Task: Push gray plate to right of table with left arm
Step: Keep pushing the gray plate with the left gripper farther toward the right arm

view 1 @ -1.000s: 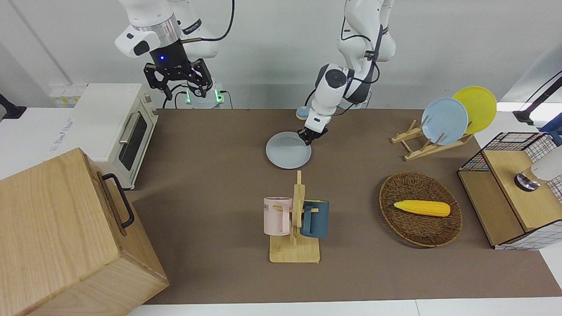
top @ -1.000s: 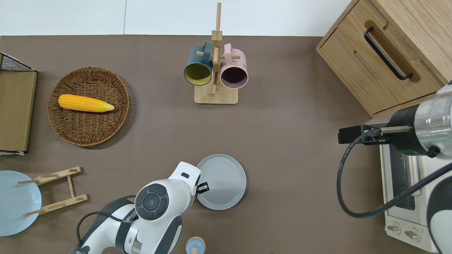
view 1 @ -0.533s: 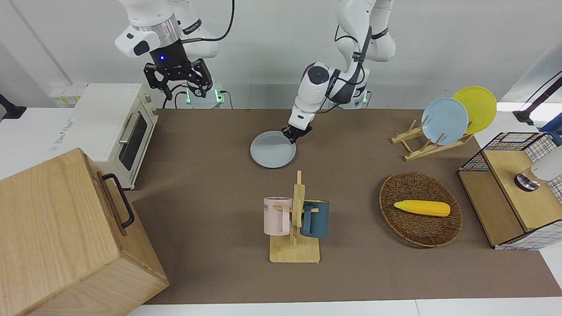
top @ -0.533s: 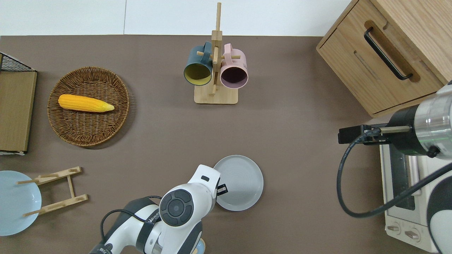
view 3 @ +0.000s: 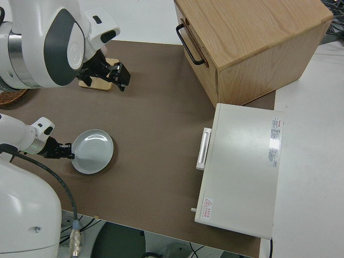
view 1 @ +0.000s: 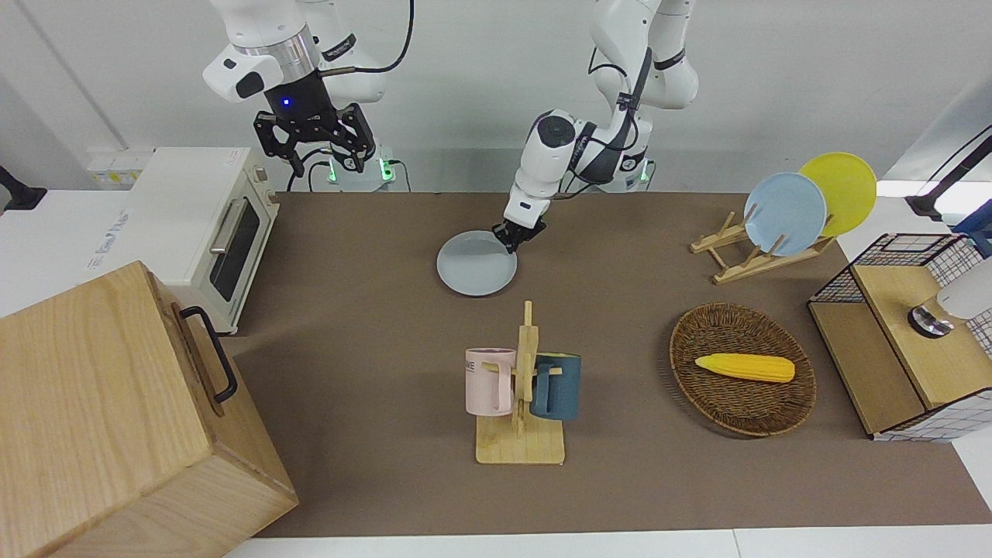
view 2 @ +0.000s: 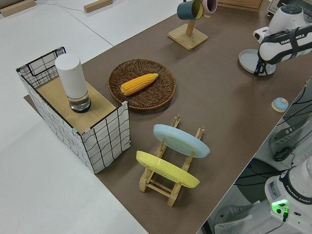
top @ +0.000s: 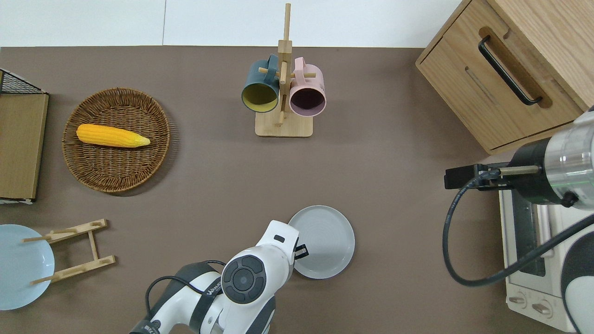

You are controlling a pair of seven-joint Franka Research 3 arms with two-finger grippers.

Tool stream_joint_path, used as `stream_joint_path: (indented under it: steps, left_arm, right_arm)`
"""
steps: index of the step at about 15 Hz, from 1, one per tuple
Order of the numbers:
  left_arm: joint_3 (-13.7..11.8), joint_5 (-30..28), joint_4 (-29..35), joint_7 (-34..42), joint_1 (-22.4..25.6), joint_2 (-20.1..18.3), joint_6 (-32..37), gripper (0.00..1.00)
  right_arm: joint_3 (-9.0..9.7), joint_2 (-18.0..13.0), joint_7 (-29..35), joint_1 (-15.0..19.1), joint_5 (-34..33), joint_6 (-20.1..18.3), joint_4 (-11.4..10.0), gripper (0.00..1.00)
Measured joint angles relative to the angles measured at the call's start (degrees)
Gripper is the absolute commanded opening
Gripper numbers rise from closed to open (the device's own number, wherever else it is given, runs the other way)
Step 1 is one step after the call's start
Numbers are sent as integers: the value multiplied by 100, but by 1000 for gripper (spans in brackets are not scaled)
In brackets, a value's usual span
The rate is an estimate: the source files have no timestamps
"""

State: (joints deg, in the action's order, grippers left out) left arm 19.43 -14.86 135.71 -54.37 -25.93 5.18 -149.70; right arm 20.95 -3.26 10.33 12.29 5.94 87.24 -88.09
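Observation:
The gray plate (view 1: pixel 474 265) lies flat on the brown table (view 1: pixel 364 333), in the middle of its width and close to the robots. It also shows in the overhead view (top: pixel 327 239) and the right side view (view 3: pixel 94 153). My left gripper (view 1: pixel 511 239) is low at the table, shut, and touches the plate's rim on the side toward the left arm's end; it shows in the overhead view (top: pixel 300 251) too. My right gripper (view 1: pixel 325 159) is open and parked.
A mug rack (view 1: pixel 521 387) with a pink and a dark blue mug stands farther from the robots than the plate. A toaster oven (view 1: pixel 205 225) and a wooden cabinet (view 1: pixel 116 418) fill the right arm's end. A wicker basket (view 1: pixel 742 411) with corn, a plate rack (view 1: pixel 756 260) and a wire crate (view 1: pixel 907 341) are toward the left arm's end.
My left gripper has slid the gray plate across the table toward the right arm's end, staying against its rim. The right arm has not moved.

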Motion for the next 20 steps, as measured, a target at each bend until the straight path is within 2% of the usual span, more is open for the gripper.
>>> stream_joint_path:
  steps: [4, 13, 14, 15, 16, 17, 18, 20]
  left_arm:
    - [82, 3, -168, -224, -117, 159, -32, 0]
    - [96, 3, -382, -332, -266, 364, -76, 0]
    - [96, 3, -406, -337, -276, 392, -78, 72]
    - [96, 5, -424, -338, -281, 408, -84, 222]
    - [96, 14, -438, -338, -285, 418, -88, 430]
    - [96, 20, -449, -338, -290, 438, -89, 739]
    - [96, 24, -458, -338, -292, 458, -96, 951]
    - [88, 24, -529, -338, -292, 508, -101, 991]
  right_arm:
    - [0, 0, 0, 0, 0, 0, 0, 996]
    - [0, 0, 0, 0, 0, 0, 0, 996]
    - [0, 0, 0, 0, 0, 0, 0, 996]
    - [0, 0, 0, 0, 0, 0, 0, 996]
    - [0, 0, 0, 0, 0, 0, 0, 996]
    - [0, 0, 0, 0, 0, 0, 0, 996]
    - [0, 0, 0, 0, 0, 0, 0, 996]
    - [0, 0, 0, 0, 0, 0, 0, 996]
